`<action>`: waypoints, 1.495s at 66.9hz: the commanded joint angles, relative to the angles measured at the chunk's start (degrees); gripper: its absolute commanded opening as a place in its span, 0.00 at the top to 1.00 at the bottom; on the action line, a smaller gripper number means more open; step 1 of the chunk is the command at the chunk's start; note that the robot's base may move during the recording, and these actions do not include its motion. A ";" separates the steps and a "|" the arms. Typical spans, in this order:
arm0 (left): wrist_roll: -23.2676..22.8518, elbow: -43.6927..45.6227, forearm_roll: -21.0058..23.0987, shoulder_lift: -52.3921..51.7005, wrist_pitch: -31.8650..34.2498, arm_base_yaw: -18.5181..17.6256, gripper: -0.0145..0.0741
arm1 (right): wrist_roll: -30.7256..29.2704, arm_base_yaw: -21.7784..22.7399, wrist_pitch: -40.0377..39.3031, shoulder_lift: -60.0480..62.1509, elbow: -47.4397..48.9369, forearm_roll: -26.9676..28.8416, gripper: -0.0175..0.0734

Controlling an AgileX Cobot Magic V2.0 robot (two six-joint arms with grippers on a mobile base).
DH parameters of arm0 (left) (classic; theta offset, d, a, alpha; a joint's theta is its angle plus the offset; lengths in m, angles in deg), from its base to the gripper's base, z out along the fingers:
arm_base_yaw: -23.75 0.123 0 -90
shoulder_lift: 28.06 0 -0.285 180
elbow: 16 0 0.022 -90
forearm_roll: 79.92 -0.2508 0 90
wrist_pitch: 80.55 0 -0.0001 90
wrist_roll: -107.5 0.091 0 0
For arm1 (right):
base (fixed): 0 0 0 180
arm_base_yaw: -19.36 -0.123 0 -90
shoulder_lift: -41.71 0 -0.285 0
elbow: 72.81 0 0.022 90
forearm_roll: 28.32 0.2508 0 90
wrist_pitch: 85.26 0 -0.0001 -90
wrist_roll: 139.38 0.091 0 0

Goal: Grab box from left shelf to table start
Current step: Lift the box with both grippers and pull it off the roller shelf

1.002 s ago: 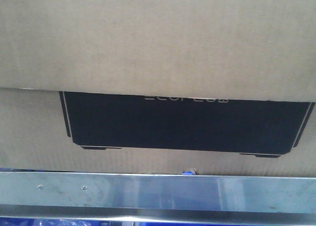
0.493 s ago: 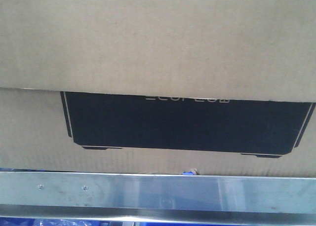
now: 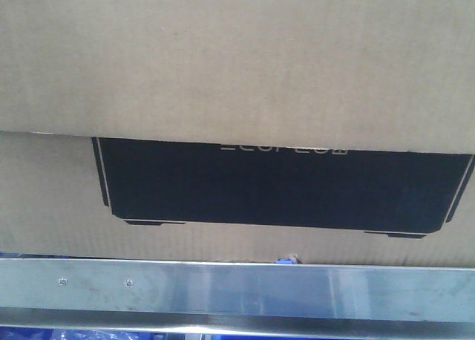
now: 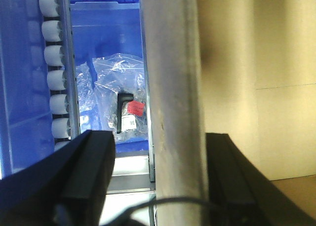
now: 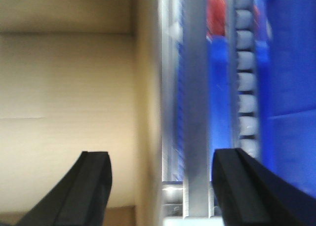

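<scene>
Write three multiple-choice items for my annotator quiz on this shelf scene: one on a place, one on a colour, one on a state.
1. In the front view, the box's black panel sits where relative to the metal rail?
A below
B above
C beside

2. In the left wrist view, the bin holding the plastic bag is:
A green
B red
C blue

3. The left gripper's fingers are:
A spread apart
B shut on the box
C shut on the bag

Key: 1 B, the panel shows above the rail; 2 C, blue walls surround the bag; 3 A, a wide gap separates them.
</scene>
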 commanded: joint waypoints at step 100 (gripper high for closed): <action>-5.67 -38.32 -4.74 -55.56 25.72 -7.71 0.94 | -2.25 -1.39 -14.11 43.14 -20.63 9.01 0.74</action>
